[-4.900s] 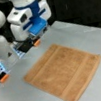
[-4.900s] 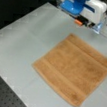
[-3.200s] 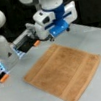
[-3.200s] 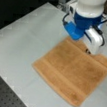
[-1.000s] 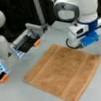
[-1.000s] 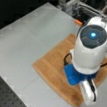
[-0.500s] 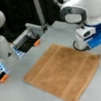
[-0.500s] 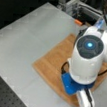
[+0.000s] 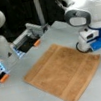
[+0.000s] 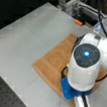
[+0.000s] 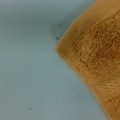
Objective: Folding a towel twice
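Towel (image 9: 63,73) lay flat, unfolded, on grey table (image 9: 28,100) | gripper (image 9: 90,49) hovered at its right corner (likely for grasping) | jaw state: cannot tell

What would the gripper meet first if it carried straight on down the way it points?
Most likely the towel, near its corner at a front view's right. The gripper hangs over that corner, and the wrist view shows the corner on the table below. Height is unclear.

No readable text, labels, brands or numbers anywhere: none on arm, towel (image 9: 63,72) or table (image 10: 24,38).
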